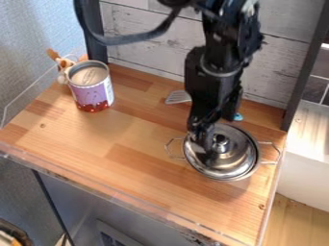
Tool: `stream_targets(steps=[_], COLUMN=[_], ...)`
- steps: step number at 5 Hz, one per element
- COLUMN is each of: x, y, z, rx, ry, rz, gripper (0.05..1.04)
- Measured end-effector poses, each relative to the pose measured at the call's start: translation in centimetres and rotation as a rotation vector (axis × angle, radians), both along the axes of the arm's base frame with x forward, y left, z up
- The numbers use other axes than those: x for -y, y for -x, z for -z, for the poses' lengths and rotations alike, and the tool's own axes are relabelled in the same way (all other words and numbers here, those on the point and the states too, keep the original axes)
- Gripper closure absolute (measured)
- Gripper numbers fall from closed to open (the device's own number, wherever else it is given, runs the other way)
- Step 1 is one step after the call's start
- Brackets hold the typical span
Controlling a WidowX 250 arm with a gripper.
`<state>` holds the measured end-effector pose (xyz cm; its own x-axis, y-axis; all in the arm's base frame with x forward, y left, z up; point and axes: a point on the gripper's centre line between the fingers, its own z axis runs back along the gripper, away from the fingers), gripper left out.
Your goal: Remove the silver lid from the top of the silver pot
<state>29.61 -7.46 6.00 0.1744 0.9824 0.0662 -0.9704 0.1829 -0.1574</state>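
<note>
A small toy sits at the far left, just behind a tin can with a purple label. The can stands up on its flat bottom, well apart from the pot, so I think it won't get in the way. Next comes a slotted spatula, lying flat, partly behind the arm. A little blue bit peeks out past the arm.

The black gripper points down by the lid's round knob. That is likely because the knob is the best part to grab. I can't tell if the gripper is open or closed, but it doesn't have hold of the knob. The silver lid is on top of the silver pot, near the right side of the table. The pot sits flat, with a loop handle out on each side.

The table top is made of light and dark wood strips. A blue-gray wall is on the left, pale boards are behind, and dark tiles are on the right.
</note>
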Motion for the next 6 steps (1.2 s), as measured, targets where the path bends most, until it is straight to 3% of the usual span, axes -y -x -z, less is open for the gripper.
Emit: stream_targets(steps=[1,2,4,5,6], x=[0.8,1.3,1.8,1.8,1.7], y=[0.3,-0.1,-0.5,-0.5,-0.6], z=[1.2,1.3,1.3,1.2,1.0], rx=[-0.031,-0.028,-0.008,-0.005,-0.004], ry=[0.004,0.004,-0.023,-0.022,-0.030], rz=[0.021,0.037,0.056,0.056,0.057], gripper=[0.083,0.140,0.674,0.796,0.796])
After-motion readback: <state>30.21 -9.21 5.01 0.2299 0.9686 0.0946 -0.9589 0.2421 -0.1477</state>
